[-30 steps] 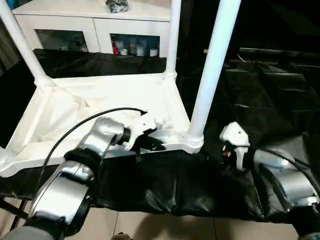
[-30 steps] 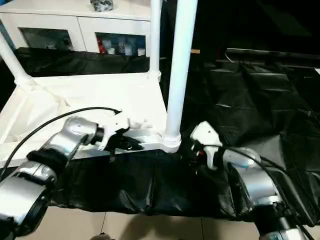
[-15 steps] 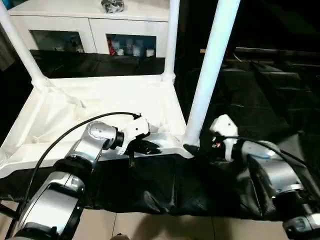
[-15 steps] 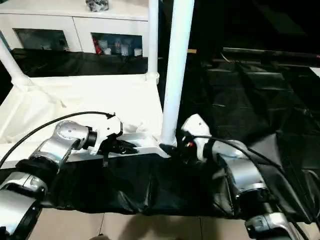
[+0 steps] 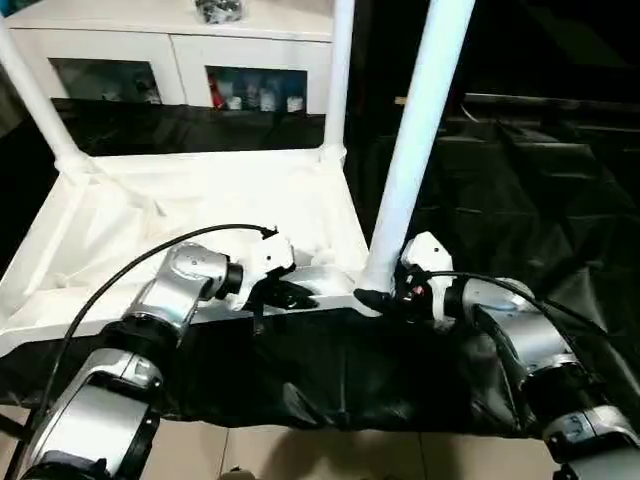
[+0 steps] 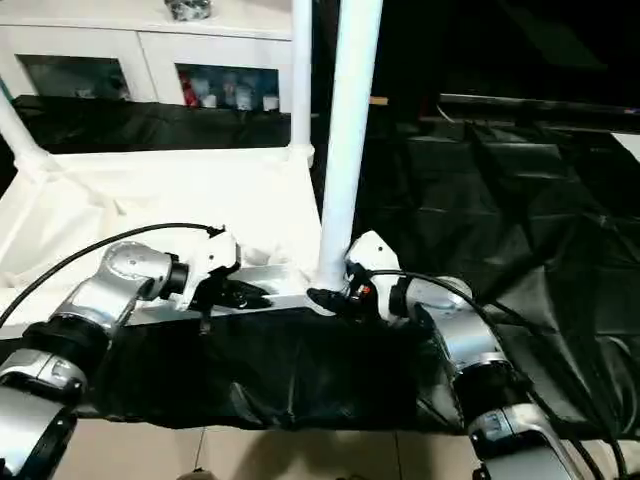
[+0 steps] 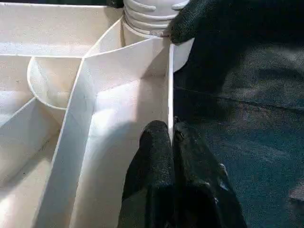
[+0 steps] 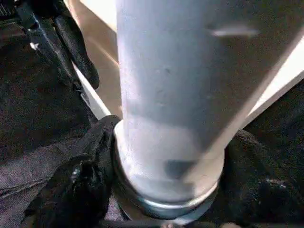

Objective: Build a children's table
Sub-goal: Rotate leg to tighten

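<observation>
Likely light, stiff, slick plastic: left gripper [image 7: 172, 137] fingers pinching tabletop [image 5: 200, 200] rim; right gripper [image 8: 166, 190] fingers straddling leg [image 5: 415, 130] base (best hold, judging).

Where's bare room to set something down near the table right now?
Bare black cloth right of the near leg. Open ribbed underside of the table top between the far legs. Crowded at the near edge, where both grippers work.

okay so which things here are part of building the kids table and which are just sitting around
Part of the job:
table top, upside down
three legs
left gripper, clamped on the top's rim
right gripper, around the near leg's base

Just lying about:
white cabinet
black sheet
</observation>
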`<state>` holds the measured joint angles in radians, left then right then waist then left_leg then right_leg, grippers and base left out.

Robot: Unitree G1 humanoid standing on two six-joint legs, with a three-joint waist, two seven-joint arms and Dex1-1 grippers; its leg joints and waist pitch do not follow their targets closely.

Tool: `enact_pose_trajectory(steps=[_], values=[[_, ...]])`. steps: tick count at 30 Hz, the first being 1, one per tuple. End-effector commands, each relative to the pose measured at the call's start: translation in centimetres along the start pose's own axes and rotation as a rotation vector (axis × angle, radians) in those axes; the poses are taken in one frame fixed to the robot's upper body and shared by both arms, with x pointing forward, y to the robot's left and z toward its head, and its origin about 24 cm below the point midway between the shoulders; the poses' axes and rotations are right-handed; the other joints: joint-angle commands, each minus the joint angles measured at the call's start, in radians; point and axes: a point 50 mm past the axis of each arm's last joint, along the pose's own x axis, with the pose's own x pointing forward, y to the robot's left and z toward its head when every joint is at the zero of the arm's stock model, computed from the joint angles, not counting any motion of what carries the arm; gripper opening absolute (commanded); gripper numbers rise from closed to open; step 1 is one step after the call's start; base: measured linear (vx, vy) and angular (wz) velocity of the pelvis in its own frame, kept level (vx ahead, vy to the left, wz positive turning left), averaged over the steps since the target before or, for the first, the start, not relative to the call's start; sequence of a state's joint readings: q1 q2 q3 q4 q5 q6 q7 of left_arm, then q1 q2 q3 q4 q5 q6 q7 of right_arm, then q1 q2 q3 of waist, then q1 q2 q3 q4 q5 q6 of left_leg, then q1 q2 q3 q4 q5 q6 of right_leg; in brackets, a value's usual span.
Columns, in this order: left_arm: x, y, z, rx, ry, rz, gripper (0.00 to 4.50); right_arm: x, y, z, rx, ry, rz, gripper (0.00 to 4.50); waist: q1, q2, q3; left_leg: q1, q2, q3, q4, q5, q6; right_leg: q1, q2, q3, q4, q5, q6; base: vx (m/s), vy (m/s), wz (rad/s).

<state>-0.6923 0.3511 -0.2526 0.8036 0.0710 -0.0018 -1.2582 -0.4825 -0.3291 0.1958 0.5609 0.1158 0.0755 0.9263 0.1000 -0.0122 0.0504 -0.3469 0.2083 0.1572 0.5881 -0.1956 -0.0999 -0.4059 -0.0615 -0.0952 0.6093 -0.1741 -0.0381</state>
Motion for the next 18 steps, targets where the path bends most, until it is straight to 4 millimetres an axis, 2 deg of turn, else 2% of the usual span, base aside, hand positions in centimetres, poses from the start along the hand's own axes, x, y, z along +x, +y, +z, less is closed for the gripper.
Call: enact_pose_trajectory(steps=[1, 3, 4, 5, 6, 7, 8, 10, 11, 12, 14, 16, 17, 18], values=[[0.6, -0.4, -1.0, -0.056, 0.034, 0.008, 0.00, 0.6, 0.2, -0.2, 0.027, 0.000, -0.003, 2.76, 0.008, -0.007, -0.062, -0.007, 0.022, 0.005, -0.065, -0.131, 0.061, 0.063, -0.088, 0.057, -0.078, -0.264, -0.160, 0.000, 0.000, 0.00], [2.3, -0.4, -0.2, -0.067, 0.031, 0.068, 0.00, 2.1, 0.4, -1.2, 0.104, 0.006, -0.159, 2.75, 0.006, -0.006, -0.058, -0.004, 0.022, 0.004, -0.068, -0.159, 0.047, 0.060, -0.089, 0.056, -0.085, -0.315, -0.154, 0.000, 0.000, 0.00], [2.3, -0.4, -0.2, -0.067, 0.031, 0.068, 0.00, 2.1, 0.4, -1.2, 0.104, 0.006, -0.159, 2.75, 0.003, -0.006, -0.057, -0.004, 0.023, 0.003, -0.070, -0.166, 0.038, 0.059, -0.091, 0.056, -0.085, -0.330, -0.153, 0.000, 0.000, 0.00], [3.9, -0.6, 0.6, -0.085, 0.016, 0.103, 0.00, 3.3, 0.6, -1.5, 0.171, 0.003, -0.262, 2.74, 0.000, -0.004, -0.053, -0.001, 0.021, 0.001, -0.074, -0.204, 0.023, 0.057, -0.091, 0.053, -0.095, -0.405, -0.134, 0.000, 0.000, 0.00], [5.1, -0.9, 1.2, -0.107, 0.000, 0.123, 0.00, 4.4, 0.8, -1.6, 0.216, 0.003, -0.325, 2.74, -0.008, -0.001, -0.046, 0.009, 0.019, -0.001, -0.076, -0.260, 0.009, 0.050, -0.091, 0.050, -0.107, -0.491, -0.116, 0.000, 0.000, 0.00], [5.2, -0.9, 1.2, -0.107, 0.000, 0.123, 0.00, 4.4, 0.8, -1.6, 0.217, 0.003, -0.326, 2.74, -0.013, -0.004, -0.044, 0.012, 0.017, -0.002, -0.076, -0.281, 0.002, 0.049, -0.091, 0.047, -0.112, -0.536, -0.104, 0.000, 0.000, 0.00], [6.0, -1.2, 1.6, -0.120, -0.011, 0.131, 0.00, 5.1, 1.1, -1.5, 0.237, 0.003, -0.359, 2.74, -0.014, -0.005, -0.046, 0.020, 0.012, -0.004, -0.073, -0.313, 0.000, 0.047, -0.092, 0.042, -0.123, -0.604, -0.075, 0.000, 0.000, 0.00], [8.0, -1.6, 2.5, -0.150, -0.024, 0.161, 0.00, 7.3, 2.0, -0.6, 0.248, 0.000, -0.411, 2.74, -0.017, -0.002, -0.047, 0.022, 0.013, -0.008, -0.076, -0.320, 0.003, 0.045, -0.091, 0.040, -0.128, -0.610, -0.064, 0.000, 0.000, 0.00], [8.9, -1.8, 2.9, -0.158, -0.024, 0.186, 0.00, 8.7, 2.8, 0.5, 0.227, -0.029, -0.402, 2.74, -0.019, 0.003, -0.044, 0.028, 0.010, -0.009, -0.077, -0.347, 0.006, 0.043, -0.088, 0.033, -0.135, -0.626, -0.055, 0.000, 0.000, 0.00], [9.0, -1.8, 2.9, -0.158, -0.024, 0.188, 0.00, 8.8, 2.8, 0.6, 0.225, -0.031, -0.401, 2.74, -0.024, 0.002, -0.044, 0.032, 0.007, -0.009, -0.077, -0.367, 0.009, 0.044, -0.089, 0.029, -0.144, -0.644, -0.041, 0.000, 0.000, 0.00], [9.2, -1.8, 3.0, -0.156, -0.021, 0.188, 0.00, 9.4, 3.4, 1.4, 0.190, -0.061, -0.355, 2.74, -0.025, 0.003, -0.046, 0.031, 0.010, -0.013, -0.083, -0.394, 0.015, 0.048, -0.089, 0.027, -0.145, -0.634, -0.030, 0.000, 0.000, 0.00], [8.7, -1.6, 2.6, -0.141, -0.011, 0.185, 0.00, 9.4, 3.7, 1.8, 0.188, -0.104, -0.291, 2.74, -0.023, 0.003, -0.051, 0.030, 0.012, -0.014, -0.088, -0.381, 0.026, 0.053, -0.090, 0.029, -0.142, -0.593, -0.037, 0.000, 0.000, 0.00], [8.6, -1.6, 2.6, -0.139, -0.009, 0.186, 0.00, 9.4, 3.6, 1.9, 0.195, -0.110, -0.286, 3.29, -0.021, 0.001, -0.053, 0.024, 0.013, -0.013, -0.091, -0.354, 0.032, 0.057, -0.090, 0.034, -0.136, -0.551, -0.049, 0.000, 0.000, 0.00], [8.2, -1.5, 2.4, -0.141, -0.009, 0.187, 0.00, 9.0, 3.3, 1.8, 0.203, -0.122, -0.278, 3.29, -0.021, -0.016, -0.051, 0.022, 0.014, -0.009, -0.092, -0.349, 0.041, 0.055, -0.089, 0.034, -0.136, -0.553, -0.051, 0.000, 0.000, 0.00]])
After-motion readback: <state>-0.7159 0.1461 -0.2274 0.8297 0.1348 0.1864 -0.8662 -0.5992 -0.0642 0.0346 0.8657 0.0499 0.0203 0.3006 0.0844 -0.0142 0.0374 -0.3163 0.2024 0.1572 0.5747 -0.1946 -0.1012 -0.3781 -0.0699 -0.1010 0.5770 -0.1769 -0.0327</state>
